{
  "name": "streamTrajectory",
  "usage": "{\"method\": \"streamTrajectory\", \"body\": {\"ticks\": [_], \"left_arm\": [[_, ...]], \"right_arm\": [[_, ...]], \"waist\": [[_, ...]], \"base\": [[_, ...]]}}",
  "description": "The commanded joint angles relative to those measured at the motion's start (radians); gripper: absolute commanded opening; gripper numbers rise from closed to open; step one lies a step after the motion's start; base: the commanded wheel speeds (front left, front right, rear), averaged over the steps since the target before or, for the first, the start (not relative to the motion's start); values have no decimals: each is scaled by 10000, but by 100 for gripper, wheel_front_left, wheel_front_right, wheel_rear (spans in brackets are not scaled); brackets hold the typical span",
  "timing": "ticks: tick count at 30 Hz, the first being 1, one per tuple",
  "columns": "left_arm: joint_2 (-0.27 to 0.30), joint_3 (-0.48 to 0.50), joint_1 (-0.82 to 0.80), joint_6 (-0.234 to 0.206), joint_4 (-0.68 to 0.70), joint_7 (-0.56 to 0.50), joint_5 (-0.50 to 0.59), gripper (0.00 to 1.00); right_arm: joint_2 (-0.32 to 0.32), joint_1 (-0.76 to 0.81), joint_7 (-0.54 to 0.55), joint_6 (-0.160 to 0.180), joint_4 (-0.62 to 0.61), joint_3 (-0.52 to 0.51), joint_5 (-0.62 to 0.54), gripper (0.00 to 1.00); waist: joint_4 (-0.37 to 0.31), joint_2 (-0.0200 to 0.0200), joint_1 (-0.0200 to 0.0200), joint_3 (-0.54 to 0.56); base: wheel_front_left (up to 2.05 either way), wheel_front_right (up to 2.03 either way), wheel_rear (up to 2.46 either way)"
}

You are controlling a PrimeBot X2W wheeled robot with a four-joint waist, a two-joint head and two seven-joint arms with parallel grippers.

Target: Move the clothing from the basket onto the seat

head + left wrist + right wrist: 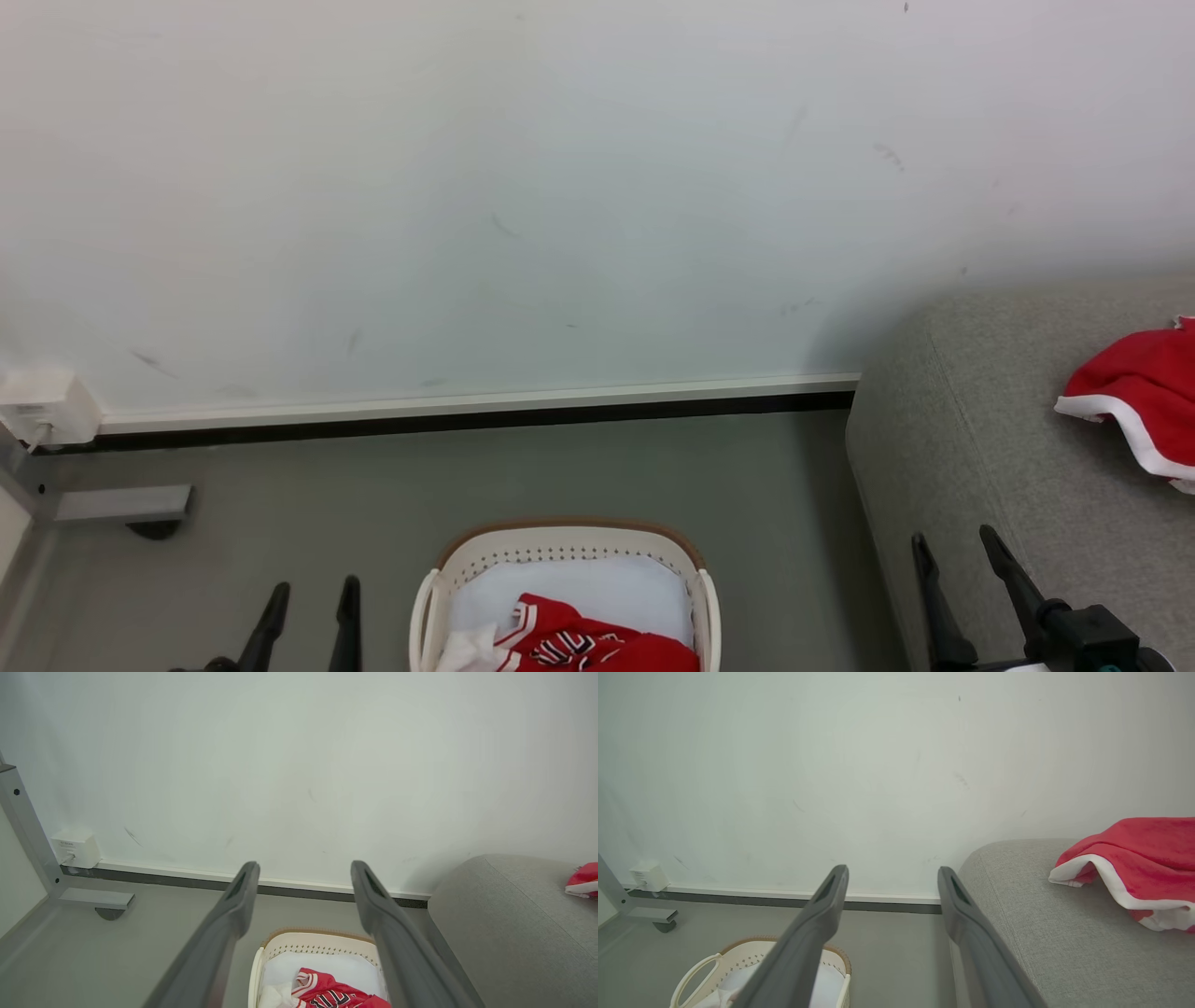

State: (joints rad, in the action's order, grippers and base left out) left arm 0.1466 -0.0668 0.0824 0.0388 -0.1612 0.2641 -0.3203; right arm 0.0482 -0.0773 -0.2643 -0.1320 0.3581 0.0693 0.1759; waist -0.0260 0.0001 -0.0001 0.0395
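The white basket (565, 549) with its brown rim sits on the floor at the bottom centre, holding a red garment with black-and-white lettering (597, 644) on a pale liner. A second red garment with white trim (1134, 392) lies on the grey sofa (971, 439) at the right. My left gripper (308, 597) stands open left of the basket, empty. Over the sofa's near corner my right gripper (954, 551) is open and empty too. The wrist views show the basket (317, 945) (738, 956), the lettered garment (334, 991), the sofa garment (1134, 863) and both open grippers (303, 879) (892, 884).
A white wall with a baseboard (467, 411) runs behind the basket. At the far left stand a grey metal frame foot (121, 504) and a white wall box (42, 401). Grey floor (784, 485) lies between basket and sofa.
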Motion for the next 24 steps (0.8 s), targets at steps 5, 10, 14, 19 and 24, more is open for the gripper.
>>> {"method": "streamTrajectory", "body": {"ticks": [5, 10, 14, 19, 24], "left_arm": [[-154, 256, 17, 202, -96, 4, 318, 100], [-222, 207, -268, 410, -163, 4, 491, 100], [-72, -119, -749, 582, -441, 4, 680, 100], [348, -796, -2100, 771, -1036, -632, 968, 100], [791, -1890, -3547, 903, -2214, -1742, 1026, 100]], "right_arm": [[41, -101, -1, 25, 35, -15, -8, 100], [41, -321, -1, 25, -113, -141, -57, 100], [40, -561, -1, 25, -315, -175, -130, 100], [35, -1137, 0, 23, -881, -198, -51, 100], [36, -1730, 0, 25, -1406, -102, 135, 100]], "waist": [[-191, -1, 1, -135], [-497, -1, 1, -404], [-853, -1, 1, -862], [-1251, -1, 1, -2294], [-1700, -1, 1, -3642]], "base": [[0, 0, 0], [0, 0, 0], [0, 0, 0], [0, 0, 0], [0, 0, 0]]}}
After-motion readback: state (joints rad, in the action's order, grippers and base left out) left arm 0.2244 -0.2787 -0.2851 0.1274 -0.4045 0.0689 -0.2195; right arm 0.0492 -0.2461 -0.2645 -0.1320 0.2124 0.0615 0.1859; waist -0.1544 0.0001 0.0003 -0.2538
